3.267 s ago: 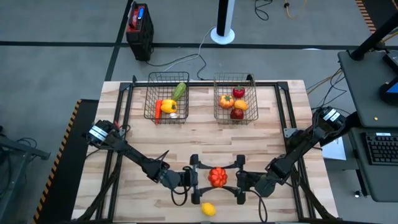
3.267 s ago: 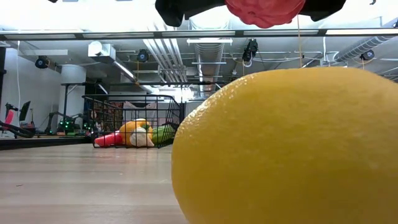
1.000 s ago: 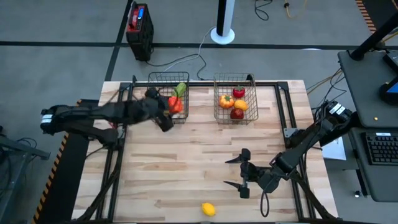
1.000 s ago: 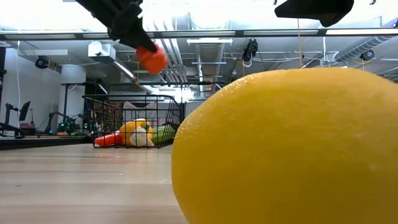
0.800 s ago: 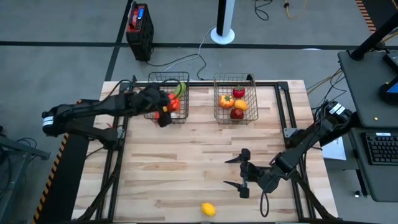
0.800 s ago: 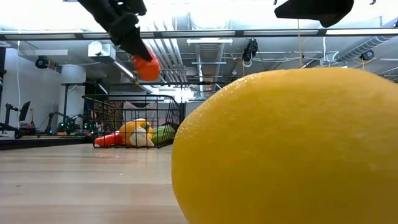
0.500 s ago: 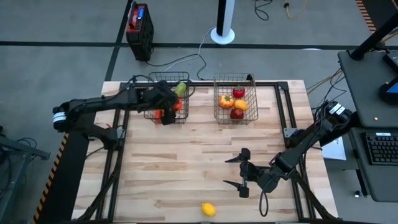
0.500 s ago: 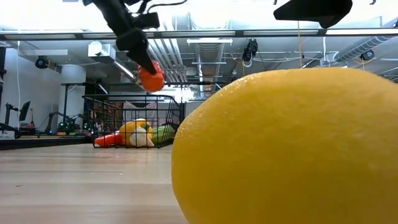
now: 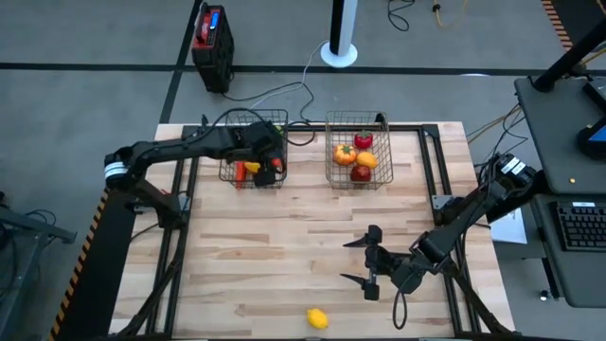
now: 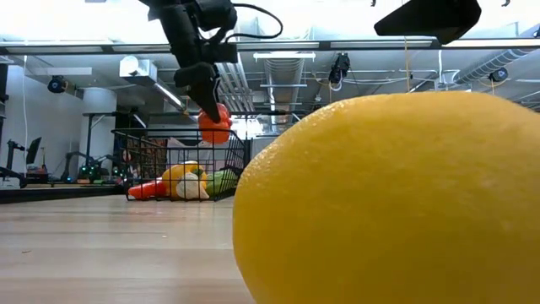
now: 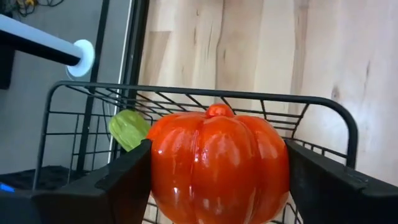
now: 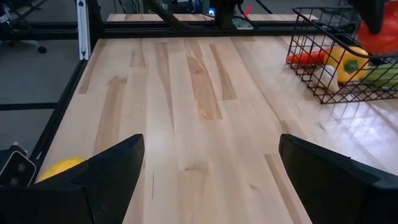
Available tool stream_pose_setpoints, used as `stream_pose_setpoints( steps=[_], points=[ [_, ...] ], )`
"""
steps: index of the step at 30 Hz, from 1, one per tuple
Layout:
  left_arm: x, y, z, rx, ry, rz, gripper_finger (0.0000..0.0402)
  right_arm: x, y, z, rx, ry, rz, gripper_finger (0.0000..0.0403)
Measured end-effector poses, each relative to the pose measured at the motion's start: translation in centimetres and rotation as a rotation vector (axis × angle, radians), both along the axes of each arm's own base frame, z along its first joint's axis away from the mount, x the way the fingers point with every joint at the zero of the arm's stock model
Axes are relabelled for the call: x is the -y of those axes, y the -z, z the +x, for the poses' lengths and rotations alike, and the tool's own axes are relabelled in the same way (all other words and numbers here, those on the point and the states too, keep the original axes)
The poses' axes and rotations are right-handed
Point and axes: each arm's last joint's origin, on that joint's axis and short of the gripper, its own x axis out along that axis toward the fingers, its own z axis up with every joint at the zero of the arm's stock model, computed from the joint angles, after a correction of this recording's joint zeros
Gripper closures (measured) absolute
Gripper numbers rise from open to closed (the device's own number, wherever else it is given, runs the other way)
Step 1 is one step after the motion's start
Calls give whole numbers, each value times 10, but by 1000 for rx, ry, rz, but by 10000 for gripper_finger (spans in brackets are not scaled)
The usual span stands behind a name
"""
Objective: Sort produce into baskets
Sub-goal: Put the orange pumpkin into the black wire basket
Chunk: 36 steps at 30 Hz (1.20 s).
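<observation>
A ribbed red tomato [image 11: 217,165] hangs over the right end of the left wire basket [image 9: 230,142], with my left gripper [image 9: 269,159] shut on it. In that basket lie a yellow pepper [image 10: 181,179], a green cucumber [image 11: 129,127] and a red-orange piece [image 10: 148,190]. The right basket [image 9: 334,128] holds several red, orange and yellow pieces. A lemon [image 9: 317,318] rests on the table near its near edge. My right gripper [image 9: 365,262] hovers open over the table's near right part, with nothing between its fingers. My left gripper pinches the tomato between its two fingers, one on each of its opposite rounded sides [image 11: 163,168]. The fingers slant down from the table's left side. The tomato is lifted clear above the basket's rim [image 11: 205,94], its small stem knob [image 11: 219,111] pointing away from the wrist.
A black frame [image 9: 431,170] runs around the wooden table top. The lemon [image 10: 388,203] sits right before the low camera and hides much of that view. Bare wood lies between the baskets and my right gripper.
My left gripper has carried the tomato away from the table's near edge, from my right gripper across to the left basket's right end, sinking a little and rolling its wrist. It first shut on the tomato.
</observation>
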Motion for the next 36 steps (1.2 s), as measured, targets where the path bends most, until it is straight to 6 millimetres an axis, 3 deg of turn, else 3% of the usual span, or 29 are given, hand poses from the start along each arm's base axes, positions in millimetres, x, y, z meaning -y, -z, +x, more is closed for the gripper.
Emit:
stream_pose_setpoints(
  steps=[15, 36],
  points=[
    [-5, 17, 0, -55, -10, -14, 80, 0, 0, 0, -2, -2, 5, 39],
    [-7, 20, 4, -49, -13, -13, 75, 0, 0, 0, -2, -3, 5, 39]
  ],
)
